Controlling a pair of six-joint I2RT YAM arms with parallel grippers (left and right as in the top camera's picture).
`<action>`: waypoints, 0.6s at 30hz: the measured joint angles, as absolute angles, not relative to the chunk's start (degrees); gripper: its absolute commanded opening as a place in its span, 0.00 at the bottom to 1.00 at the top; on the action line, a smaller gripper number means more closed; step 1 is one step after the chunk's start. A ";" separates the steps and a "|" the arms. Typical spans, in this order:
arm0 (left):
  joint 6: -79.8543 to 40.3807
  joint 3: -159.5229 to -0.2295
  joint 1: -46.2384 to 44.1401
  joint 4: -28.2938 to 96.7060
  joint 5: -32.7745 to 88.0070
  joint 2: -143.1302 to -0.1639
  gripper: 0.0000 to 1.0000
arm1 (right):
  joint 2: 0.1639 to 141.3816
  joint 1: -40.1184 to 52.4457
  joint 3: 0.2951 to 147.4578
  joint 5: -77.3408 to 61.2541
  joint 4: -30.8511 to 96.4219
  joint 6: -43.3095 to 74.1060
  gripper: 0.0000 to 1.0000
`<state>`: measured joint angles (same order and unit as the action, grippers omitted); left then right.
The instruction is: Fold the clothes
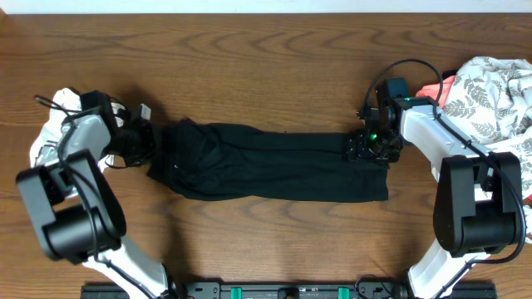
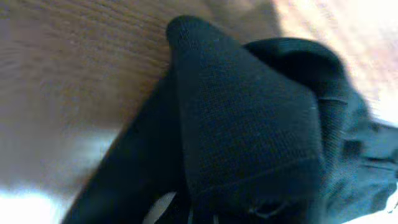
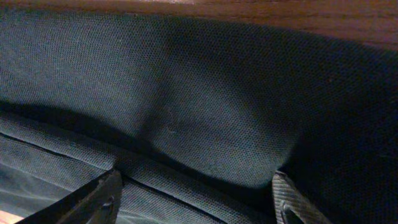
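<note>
brown wood-grain table (image 1: 266, 58) fills the view, pale strip (image 1: 249, 4) beyond its far edge.

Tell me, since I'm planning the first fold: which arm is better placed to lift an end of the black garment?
Left. The left gripper is shut on bunched fabric at the black garment's left end; the right gripper sits open over the other end, gripping nothing.

Left arm was stretched out low, wrist bent inward, and the left gripper (image 1: 143, 139) was clamped tight, with the clothes (image 1: 274, 162) bunched right at its fingertips. Right arm was folded in from its own side, right gripper (image 1: 368, 148) pointing down, fingers (image 3: 99, 199) spread wide, fabric lying between and ahead of them.
</note>
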<state>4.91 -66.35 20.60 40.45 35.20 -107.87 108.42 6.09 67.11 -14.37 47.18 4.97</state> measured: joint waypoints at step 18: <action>2.74 -66.22 20.80 41.58 28.77 -95.46 0.06 | 110.21 6.09 76.34 -14.02 53.56 4.95 0.76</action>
<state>2.74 -66.22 20.80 41.58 28.77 -95.46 110.21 6.09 76.34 -14.02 53.56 4.95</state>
